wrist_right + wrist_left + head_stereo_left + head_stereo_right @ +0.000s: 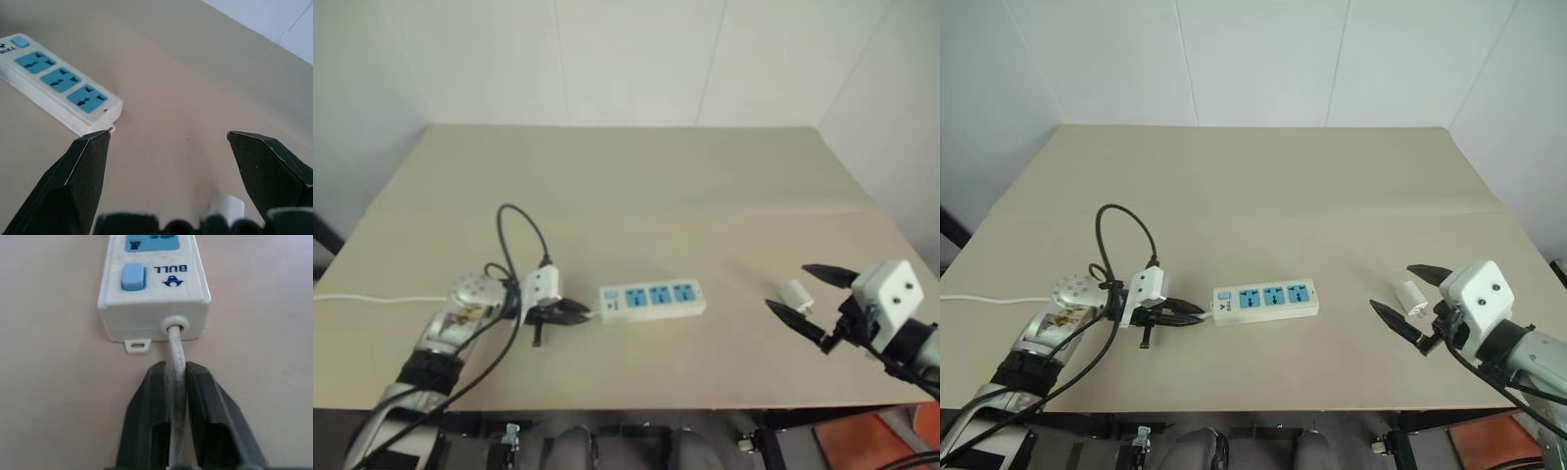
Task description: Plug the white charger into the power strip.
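Note:
The power strip [652, 299] lies flat near the table's front, a white bar with three blue sockets and its switch end toward my left arm. My left gripper [175, 369] is shut on the strip's thin white cord [176, 342], just behind the switch end. The white charger [797, 294] lies on the table to the right of the strip. My right gripper [1390, 286] hovers open at the charger, fingers spread wide, one on each side of it and apart from it. In the right wrist view the charger [226, 205] sits low between the fingers [83, 176].
The beige table [636, 186] stretches bare behind the strip up to the white walls. The white cord [372, 299] trails off over the table's left edge. A black cable [514, 235] loops above my left wrist.

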You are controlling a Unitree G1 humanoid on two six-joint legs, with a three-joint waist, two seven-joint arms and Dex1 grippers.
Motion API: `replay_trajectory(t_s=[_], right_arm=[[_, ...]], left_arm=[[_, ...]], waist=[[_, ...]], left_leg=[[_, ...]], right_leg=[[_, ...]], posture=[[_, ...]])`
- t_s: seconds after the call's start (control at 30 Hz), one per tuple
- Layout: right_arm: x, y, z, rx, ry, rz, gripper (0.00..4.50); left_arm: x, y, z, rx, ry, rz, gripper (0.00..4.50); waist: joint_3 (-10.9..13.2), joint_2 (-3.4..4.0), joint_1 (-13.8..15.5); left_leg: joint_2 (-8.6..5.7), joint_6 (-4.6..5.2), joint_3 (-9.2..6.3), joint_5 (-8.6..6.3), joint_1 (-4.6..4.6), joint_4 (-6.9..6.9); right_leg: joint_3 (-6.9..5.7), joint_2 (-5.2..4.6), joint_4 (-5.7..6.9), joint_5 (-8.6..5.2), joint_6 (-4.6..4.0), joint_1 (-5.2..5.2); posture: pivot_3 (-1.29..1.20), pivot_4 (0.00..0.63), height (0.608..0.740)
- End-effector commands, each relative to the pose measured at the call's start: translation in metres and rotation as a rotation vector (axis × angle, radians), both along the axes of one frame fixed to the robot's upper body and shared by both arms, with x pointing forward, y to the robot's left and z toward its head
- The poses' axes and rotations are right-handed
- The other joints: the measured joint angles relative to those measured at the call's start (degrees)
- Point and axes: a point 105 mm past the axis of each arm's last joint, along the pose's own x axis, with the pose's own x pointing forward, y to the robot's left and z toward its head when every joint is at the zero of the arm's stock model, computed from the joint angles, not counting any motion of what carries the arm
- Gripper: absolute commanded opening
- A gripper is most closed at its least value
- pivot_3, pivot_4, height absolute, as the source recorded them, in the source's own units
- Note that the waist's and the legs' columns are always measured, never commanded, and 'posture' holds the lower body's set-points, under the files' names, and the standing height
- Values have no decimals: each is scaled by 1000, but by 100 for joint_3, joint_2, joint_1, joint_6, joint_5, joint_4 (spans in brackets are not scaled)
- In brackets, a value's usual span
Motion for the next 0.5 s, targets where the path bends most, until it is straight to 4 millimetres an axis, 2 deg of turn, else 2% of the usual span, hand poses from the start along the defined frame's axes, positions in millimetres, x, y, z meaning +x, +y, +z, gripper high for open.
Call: replay_trajectory(t_s=[0.03,0.1,0.3,0.4,0.5], right_arm=[[1,2,9,-20,-37,18,4500],[1,1,9,-21,-38,20,4500],[-4,-1,9,-32,-29,14,4500],[-6,-2,8,-33,-25,9,4500],[-6,0,9,-31,-28,8,4500]], left_arm=[[1,3,15,-10,-60,0,1829],[1,4,17,-19,-65,9,2489],[-14,9,58,-175,-38,-57,4422],[-14,1,70,-267,-27,-77,4465],[-2,-18,68,-341,-111,-42,4465]], waist=[[0,0,0],[0,0,-17],[0,0,-42],[-1,2,-38],[-3,5,6]], left_leg=[[0,0,0,0,0,1],[-1,0,1,0,0,1],[3,1,-1,0,-4,-1],[2,1,-1,0,-1,0],[-1,0,-1,0,1,2]], right_leg=[[0,0,1,0,0,0],[3,0,1,1,1,0],[3,4,1,0,1,-7],[5,3,2,-1,1,-4],[1,2,2,0,2,3]], posture=[[0,150,740],[0,150,740],[0,150,740],[0,150,740],[0,150,740]])
